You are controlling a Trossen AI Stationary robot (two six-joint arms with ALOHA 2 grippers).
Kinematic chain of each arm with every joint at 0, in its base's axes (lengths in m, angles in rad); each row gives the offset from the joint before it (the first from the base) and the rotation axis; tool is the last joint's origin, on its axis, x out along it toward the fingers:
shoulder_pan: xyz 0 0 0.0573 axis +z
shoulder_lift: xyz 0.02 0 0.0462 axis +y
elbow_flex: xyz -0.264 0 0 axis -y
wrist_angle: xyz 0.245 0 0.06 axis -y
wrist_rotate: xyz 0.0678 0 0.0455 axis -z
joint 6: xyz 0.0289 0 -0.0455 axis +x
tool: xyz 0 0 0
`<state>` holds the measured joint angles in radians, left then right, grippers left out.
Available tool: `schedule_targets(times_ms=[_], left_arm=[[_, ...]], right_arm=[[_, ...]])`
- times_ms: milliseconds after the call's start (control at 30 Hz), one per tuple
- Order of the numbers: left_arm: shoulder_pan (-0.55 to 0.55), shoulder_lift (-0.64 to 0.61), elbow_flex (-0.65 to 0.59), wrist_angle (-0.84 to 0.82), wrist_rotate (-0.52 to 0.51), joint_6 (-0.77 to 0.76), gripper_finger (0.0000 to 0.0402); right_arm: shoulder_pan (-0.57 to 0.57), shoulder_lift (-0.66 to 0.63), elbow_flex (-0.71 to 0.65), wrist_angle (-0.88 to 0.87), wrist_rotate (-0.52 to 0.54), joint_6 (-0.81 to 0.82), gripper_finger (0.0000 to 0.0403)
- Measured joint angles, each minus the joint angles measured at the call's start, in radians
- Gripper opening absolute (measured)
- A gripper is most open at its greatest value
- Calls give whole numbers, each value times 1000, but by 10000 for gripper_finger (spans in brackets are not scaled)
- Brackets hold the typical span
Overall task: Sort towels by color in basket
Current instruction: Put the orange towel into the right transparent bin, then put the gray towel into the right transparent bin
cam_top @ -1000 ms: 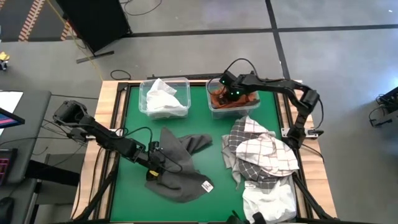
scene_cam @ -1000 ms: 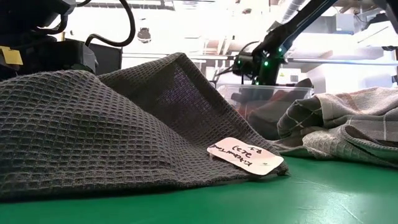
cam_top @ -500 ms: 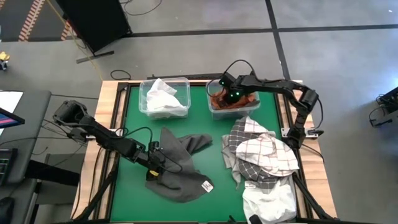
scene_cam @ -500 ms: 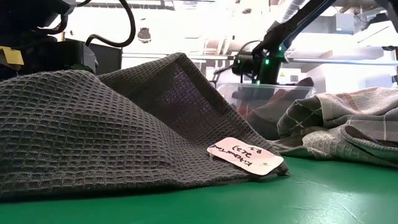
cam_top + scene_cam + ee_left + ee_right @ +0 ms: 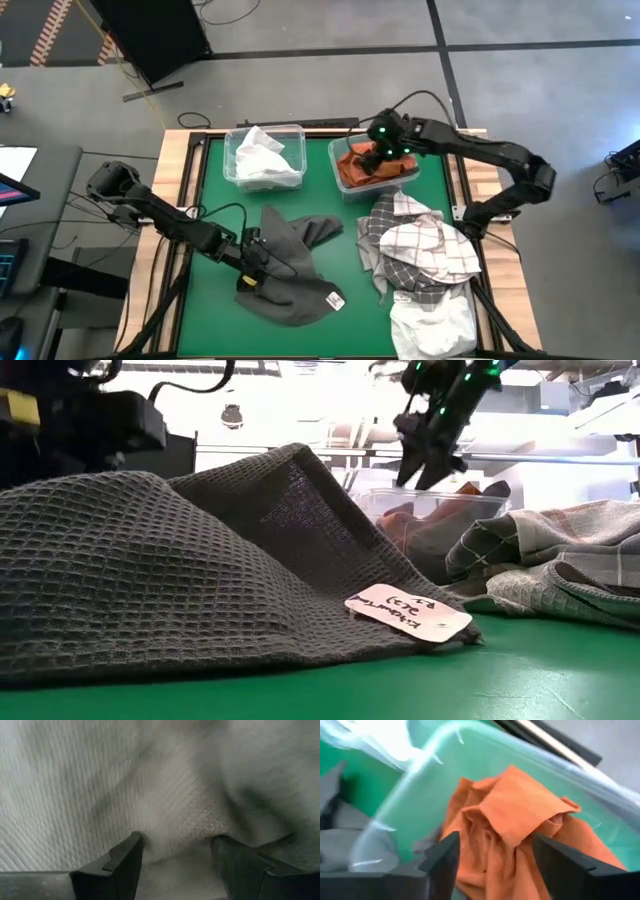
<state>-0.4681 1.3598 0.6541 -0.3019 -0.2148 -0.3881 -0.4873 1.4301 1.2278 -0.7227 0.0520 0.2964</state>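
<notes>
1. My right gripper [image 5: 378, 152] hangs over the clear bin [image 5: 340, 187], fingers spread wide, empty; the orange towel [image 5: 520, 827] lies inside.
2. My left gripper [image 5: 175, 857] sits wide apart on the dark grey towel [image 5: 290, 262], gripping nothing.

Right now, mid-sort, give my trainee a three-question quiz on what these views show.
1. True or false: the orange towel lies inside the right-hand clear bin.
2. Which towel does the left pincer rest on? A) dark grey towel B) checked towel C) white towel in the left bin
3. Fill in: the right pincer hangs over the orange towel with its jaws ____.

Key: 1 true; 2 A; 3 open.
</notes>
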Motion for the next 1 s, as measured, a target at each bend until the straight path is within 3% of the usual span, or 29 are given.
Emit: schedule_targets(times_ms=[200,433,833,1000], left_arm=[[0,0,85,-69,-34,103,225],[-2,0,191,-119,-22,156,235],[6,0,250,-101,78,86,392],[20,13,233,-81,-72,85,396]], right_arm=[[32,-103,1,0,4,-14,317],[66,-158,2,0,8,-17,326],[153,-160,2,5,41,-39,326],[190,-160,3,6,59,-44,326]])
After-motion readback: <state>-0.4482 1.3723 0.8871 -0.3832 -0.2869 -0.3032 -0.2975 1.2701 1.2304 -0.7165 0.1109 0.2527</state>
